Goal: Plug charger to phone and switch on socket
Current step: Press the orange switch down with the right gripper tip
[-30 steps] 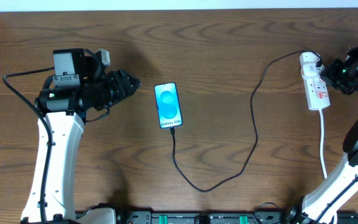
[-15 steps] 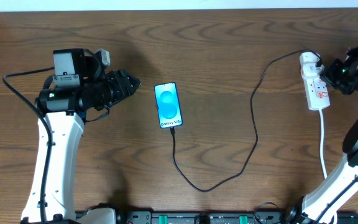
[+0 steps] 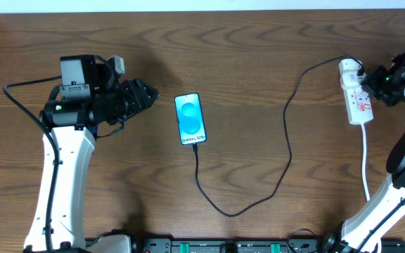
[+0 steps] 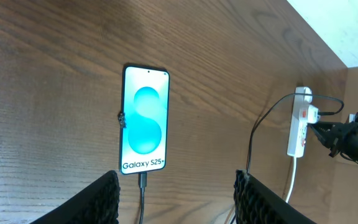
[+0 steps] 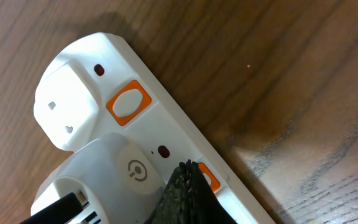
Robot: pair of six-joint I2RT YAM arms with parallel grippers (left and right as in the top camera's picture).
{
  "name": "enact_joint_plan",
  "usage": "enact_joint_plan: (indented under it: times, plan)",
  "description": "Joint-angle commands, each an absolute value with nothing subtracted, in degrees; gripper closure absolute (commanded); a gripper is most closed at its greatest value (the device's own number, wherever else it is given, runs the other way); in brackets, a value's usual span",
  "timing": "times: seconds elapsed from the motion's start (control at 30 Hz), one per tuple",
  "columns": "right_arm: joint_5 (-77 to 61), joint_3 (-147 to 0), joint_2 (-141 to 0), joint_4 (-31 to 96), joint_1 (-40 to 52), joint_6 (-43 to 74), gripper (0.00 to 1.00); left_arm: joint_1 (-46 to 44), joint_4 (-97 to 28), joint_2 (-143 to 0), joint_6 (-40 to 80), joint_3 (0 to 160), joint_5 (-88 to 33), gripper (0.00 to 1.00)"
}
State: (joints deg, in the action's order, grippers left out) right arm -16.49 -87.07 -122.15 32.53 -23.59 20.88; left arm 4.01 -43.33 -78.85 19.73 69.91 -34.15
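The phone [image 3: 190, 119] lies face up mid-table, its blue screen [image 4: 143, 120] reading "Galaxy S25+". The charger's black cable [image 3: 287, 140] is plugged into the phone's lower edge [image 4: 142, 182] and loops right to a white adapter [image 3: 351, 69] in the socket [image 3: 358, 97]. My left gripper [image 3: 152, 93] hovers open left of the phone, nothing between its fingers [image 4: 98, 202]. My right gripper [image 3: 368, 79] is shut, its tip [image 5: 188, 186] resting beside an orange switch [image 5: 207, 178] on the socket [image 5: 142, 134]. A second orange switch [image 5: 128, 103] sits further along.
The socket's white cord [image 3: 365, 158] runs toward the table's near edge at the right. A pale wall [image 3: 202, 4] borders the far edge. Bare brown wood [image 3: 245, 70] lies between phone and socket.
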Motion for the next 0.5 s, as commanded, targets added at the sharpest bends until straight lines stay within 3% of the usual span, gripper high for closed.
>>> enact_joint_plan:
  times: [0.0, 0.47]
  plan:
    - [-34.0, -83.8, -124.8, 36.2, -14.9, 22.7, 0.99, 3.8, -43.7, -78.5, 20.3, 69.6, -33.9, 0.41]
    - [-34.0, -83.8, -124.8, 36.4, -14.3, 24.9, 0.99, 3.8, -43.7, -78.4, 20.3, 69.6, -33.9, 0.41]
